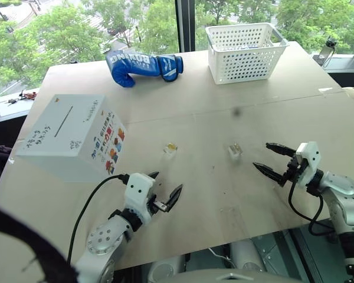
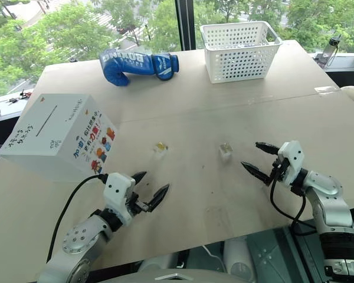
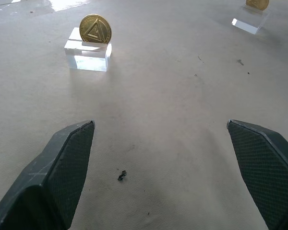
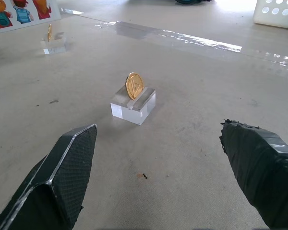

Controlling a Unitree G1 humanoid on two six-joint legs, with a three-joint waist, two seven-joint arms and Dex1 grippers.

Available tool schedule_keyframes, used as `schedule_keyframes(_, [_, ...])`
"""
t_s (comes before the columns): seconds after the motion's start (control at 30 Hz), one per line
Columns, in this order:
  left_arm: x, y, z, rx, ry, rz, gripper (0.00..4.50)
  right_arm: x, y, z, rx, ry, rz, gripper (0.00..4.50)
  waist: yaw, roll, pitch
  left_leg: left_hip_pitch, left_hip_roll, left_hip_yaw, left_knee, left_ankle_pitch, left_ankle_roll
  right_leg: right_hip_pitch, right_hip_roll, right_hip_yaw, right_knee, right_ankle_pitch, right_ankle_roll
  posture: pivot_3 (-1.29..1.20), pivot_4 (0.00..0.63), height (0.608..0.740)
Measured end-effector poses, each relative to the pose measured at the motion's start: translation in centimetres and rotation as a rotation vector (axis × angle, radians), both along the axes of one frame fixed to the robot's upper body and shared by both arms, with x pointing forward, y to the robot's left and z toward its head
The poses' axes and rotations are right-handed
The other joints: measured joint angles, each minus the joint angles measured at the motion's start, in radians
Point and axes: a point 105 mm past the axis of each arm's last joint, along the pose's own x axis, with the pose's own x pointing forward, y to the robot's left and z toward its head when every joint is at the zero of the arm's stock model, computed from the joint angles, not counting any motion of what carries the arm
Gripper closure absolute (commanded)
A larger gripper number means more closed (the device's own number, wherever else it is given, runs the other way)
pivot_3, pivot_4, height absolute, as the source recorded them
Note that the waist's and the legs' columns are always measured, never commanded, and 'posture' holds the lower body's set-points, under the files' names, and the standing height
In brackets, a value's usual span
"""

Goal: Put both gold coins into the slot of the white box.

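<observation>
A: Where are the gold coins (image 3: 95, 29)?
B: Upright in clear holders (image 3: 88, 53) on the tabletop (image 1: 224, 118), beside the white box (image 1: 71, 135).
A: Fingers?
B: Left gripper (image 1: 163, 191) and right gripper (image 1: 274, 160) spread wide, empty. A careless pinch could topple a coin.

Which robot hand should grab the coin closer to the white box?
Probably the left gripper: it is open, aimed at that coin, on the same side as the box. The right gripper faces the other coin.
</observation>
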Motion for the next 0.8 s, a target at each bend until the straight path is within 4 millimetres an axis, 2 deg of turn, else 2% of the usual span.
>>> schedule_keyframes(0.43, [-1.6,1.3,-0.7,0.002,0.029,0.005,0.00,-1.0,1.1,-1.8,-0.045,0.018,0.052,0.05,0.000,0.000,0.000,0.000,0.000,0.000,-0.002,0.000,0.000,0.000,0.000,0.000,-0.003,0.000,0.000,0.00,0.150,0.721])
schedule_keyframes(0.8, [-1.1,1.4,0.1,-0.004,-0.009,-0.016,0.00,-1.0,1.0,-1.9,-0.050,0.018,0.041,0.05,0.000,0.000,0.000,0.000,0.000,0.000,-0.003,0.000,0.000,0.000,0.000,0.000,-0.004,0.000,0.000,0.00,0.150,0.721])
